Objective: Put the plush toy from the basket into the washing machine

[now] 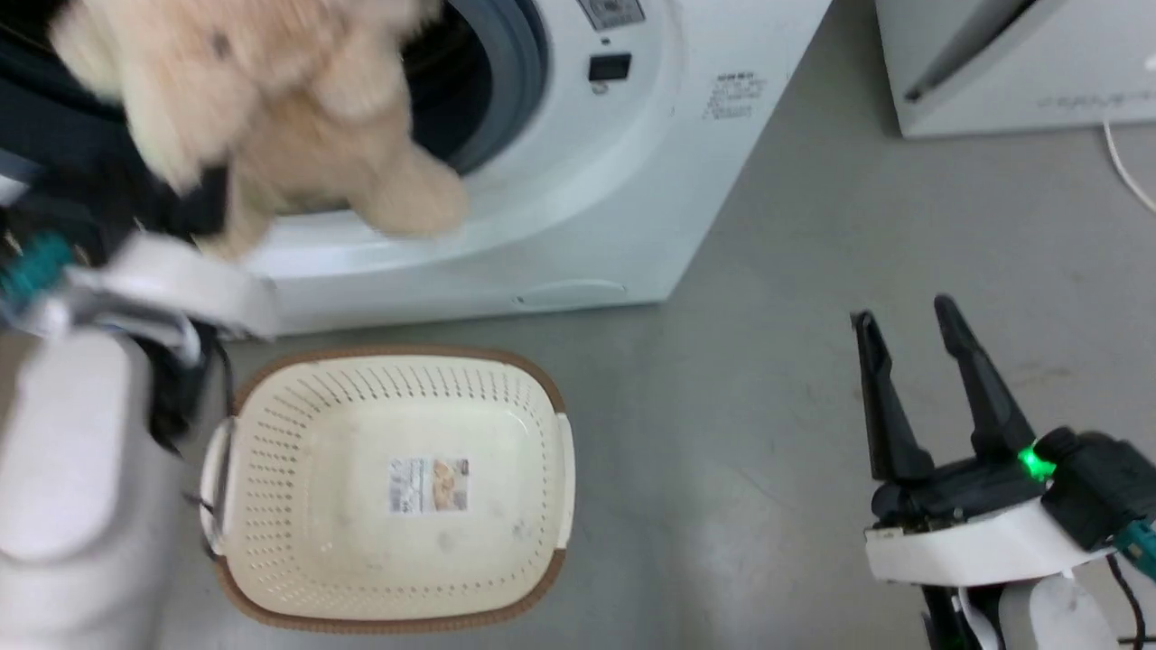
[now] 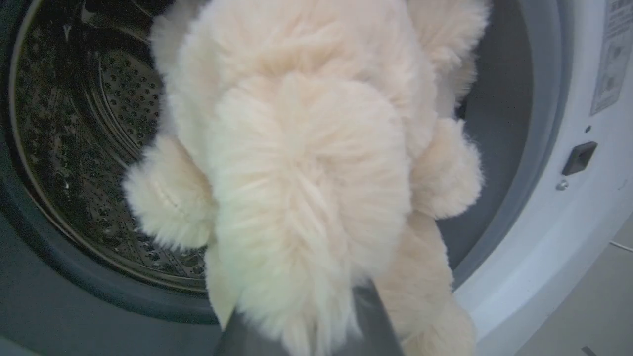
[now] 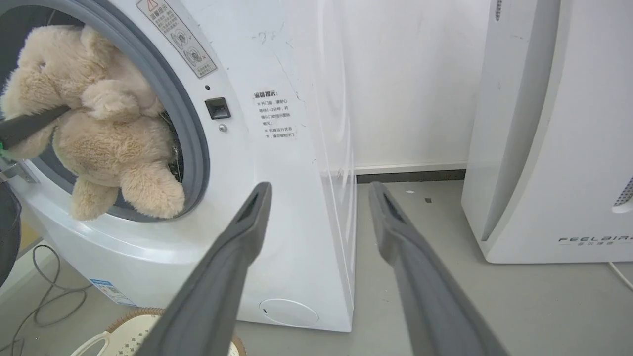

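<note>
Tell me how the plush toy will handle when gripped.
Probably floppy: the plush toy droops, its legs hanging over the rim of the washing machine. Likely light for its bulk, since the left hand alone holds it up. Its fur squashes around the fingers, so it may slip rather than roll.

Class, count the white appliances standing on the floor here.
2. In the right wrist view the washer, toy at its porthole, stands left; the FEELBIRD unit stands right. Others may be hidden.
</note>
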Motion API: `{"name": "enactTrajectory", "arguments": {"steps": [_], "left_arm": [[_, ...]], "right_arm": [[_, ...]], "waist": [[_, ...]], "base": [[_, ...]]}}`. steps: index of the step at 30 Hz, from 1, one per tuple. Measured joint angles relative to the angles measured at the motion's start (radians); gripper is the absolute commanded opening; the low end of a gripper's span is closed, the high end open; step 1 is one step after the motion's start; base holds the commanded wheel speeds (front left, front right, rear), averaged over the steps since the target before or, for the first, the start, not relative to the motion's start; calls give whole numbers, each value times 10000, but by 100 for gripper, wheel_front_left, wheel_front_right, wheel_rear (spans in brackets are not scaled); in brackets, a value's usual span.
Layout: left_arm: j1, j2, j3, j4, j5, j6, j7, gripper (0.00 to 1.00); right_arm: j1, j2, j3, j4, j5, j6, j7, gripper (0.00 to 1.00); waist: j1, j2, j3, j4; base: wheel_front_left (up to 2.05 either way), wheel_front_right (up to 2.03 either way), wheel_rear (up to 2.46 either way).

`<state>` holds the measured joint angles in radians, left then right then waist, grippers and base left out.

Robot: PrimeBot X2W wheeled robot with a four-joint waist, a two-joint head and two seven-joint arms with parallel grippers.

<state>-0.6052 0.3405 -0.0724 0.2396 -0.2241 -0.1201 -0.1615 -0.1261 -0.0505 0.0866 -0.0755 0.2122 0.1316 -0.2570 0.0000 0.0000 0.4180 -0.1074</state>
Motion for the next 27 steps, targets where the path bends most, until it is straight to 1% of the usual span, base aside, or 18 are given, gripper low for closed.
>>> {"name": "enactTrajectory", "arguments": {"steps": [6, 11, 13, 16, 20, 23, 27], "left_arm": [[-2429, 1243, -403, 759, -36, -61, 1141, 0], [-4465, 2063, -1179, 1893, -341, -63, 1933, 0], [-5177, 2297, -1446, 2406, -481, -63, 2113, 0], [-6165, 2476, -1751, 3187, -675, -63, 2274, 0], [-7304, 2497, -2056, 4180, -865, -63, 2311, 0], [-7872, 2458, -2426, 4847, -982, -63, 2347, 0], [-8295, 2339, -3193, 5624, -1386, -63, 2846, 0]], "right_arm": [[-458, 0, 40, -454, 117, 0, -2, 100], [-696, 0, 102, -581, 240, 0, -2, 100], [-749, 0, 132, -583, 345, 0, 0, 100], [-781, 0, 192, -589, 428, 0, 0, 100], [-848, 0, 268, -593, 445, 0, 0, 100], [-925, 0, 299, -602, 449, 0, 0, 100], [-1040, 0, 314, -614, 487, 0, 0, 100]], "waist": [[1, 0, 1069, -323], [2, 0, 1928, -565], [1, 0, 2226, -664], [2, 0, 2609, -801], [2, 0, 3025, -944], [2, 0, 3262, -1020], [2, 0, 3513, -1061]], "base": [[0, 0, 0], [0, 0, 0], [0, 0, 0], [0, 0, 0], [0, 0, 0], [0, 0, 0], [0, 0, 0]]}}
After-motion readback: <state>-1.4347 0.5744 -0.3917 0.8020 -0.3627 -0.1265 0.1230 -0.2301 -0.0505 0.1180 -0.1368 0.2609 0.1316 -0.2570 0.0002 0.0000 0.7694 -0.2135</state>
